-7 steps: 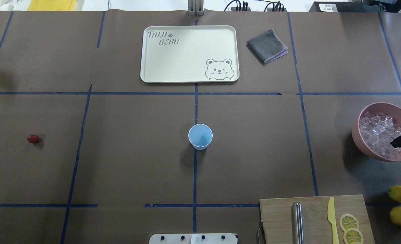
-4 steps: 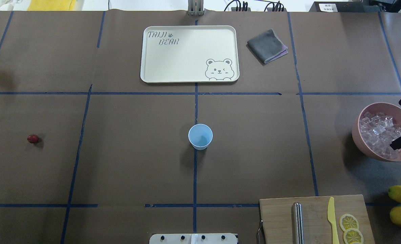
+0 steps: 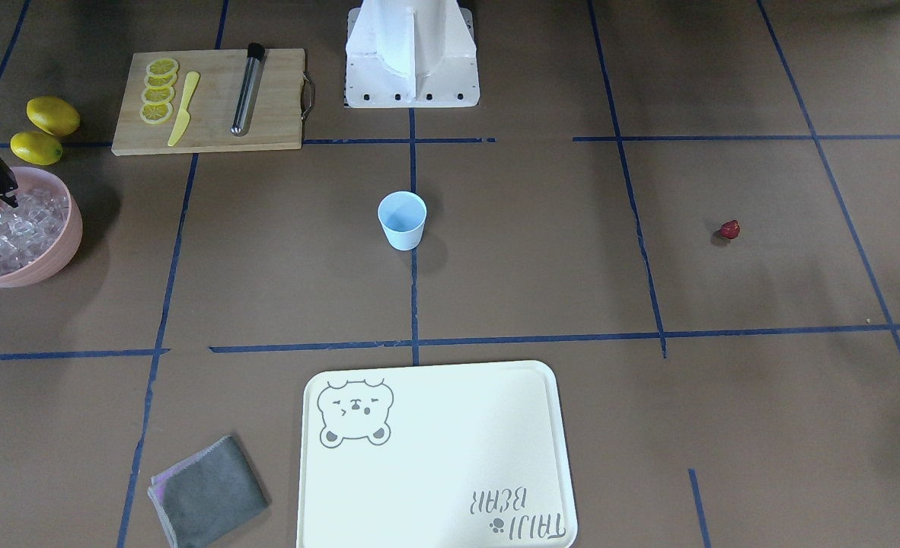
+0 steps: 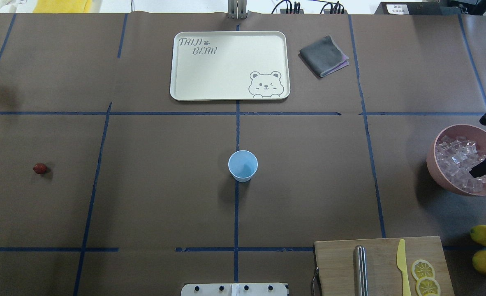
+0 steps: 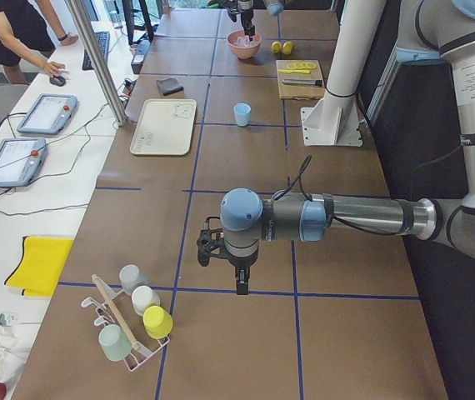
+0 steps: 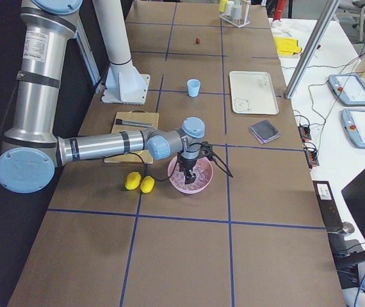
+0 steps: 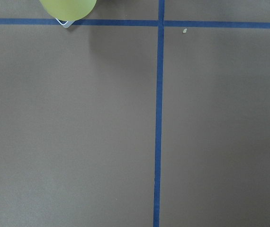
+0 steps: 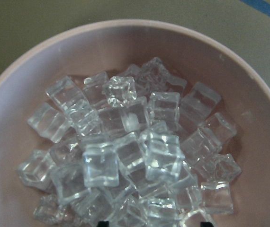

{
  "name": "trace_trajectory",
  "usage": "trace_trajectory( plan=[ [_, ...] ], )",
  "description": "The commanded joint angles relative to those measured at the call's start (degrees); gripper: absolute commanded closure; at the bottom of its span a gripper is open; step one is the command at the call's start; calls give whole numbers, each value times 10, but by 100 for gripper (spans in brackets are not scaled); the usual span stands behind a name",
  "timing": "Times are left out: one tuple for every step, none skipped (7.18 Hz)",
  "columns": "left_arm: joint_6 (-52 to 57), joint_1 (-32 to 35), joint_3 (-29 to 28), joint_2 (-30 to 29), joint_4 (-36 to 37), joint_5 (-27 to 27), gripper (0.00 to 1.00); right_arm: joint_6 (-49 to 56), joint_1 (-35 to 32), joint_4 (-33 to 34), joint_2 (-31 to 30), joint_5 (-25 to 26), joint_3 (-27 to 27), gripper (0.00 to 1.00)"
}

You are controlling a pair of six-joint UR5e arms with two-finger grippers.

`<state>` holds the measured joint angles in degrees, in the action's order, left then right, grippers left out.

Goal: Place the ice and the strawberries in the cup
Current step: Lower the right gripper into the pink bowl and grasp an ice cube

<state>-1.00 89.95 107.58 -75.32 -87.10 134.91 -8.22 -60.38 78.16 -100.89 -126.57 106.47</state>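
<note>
The right gripper (image 4: 476,147) hung over the pink bowl (image 4: 434,170) at the scene's right edge, jaws part open, the ice (image 4: 457,158) directly beneath them. The cup (image 4: 243,165) stood in the middle, well to its left, and the strawberry (image 4: 40,168) lay far left. Whether the left gripper (image 5: 239,287) was wide or narrow could not be told.

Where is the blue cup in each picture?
Front-facing: blue cup centre, above bear tray.
Overhead: blue cup centre, below bear tray.
Exterior left: blue cup upper middle, right of bear tray.
Exterior right: blue cup upper middle, left of bear tray.
Left wrist: absent.
Right wrist: absent.
Shared landmark: bear tray.
</note>
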Motion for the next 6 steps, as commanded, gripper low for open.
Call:
trace_trajectory(
  plan=[
    [0,0,-1,0,0,0,0,1,0,0,1,0,1,29],
    [0,0,-2,0,0,0,0,1,0,-1,0,0,0,32],
    [1,0,-3,0,0,0,0,1,-1,-4,-1,4,-1,35],
    [2,0,-5,0,0,0,0,1,-1,-4,-1,4,0,48],
    [3,0,-7,0,0,0,0,1,-1,-4,-1,5,-1,60],
    [3,0,-7,0,0,-1,0,0,-1,-4,-1,5,-1,76]
  ],
)
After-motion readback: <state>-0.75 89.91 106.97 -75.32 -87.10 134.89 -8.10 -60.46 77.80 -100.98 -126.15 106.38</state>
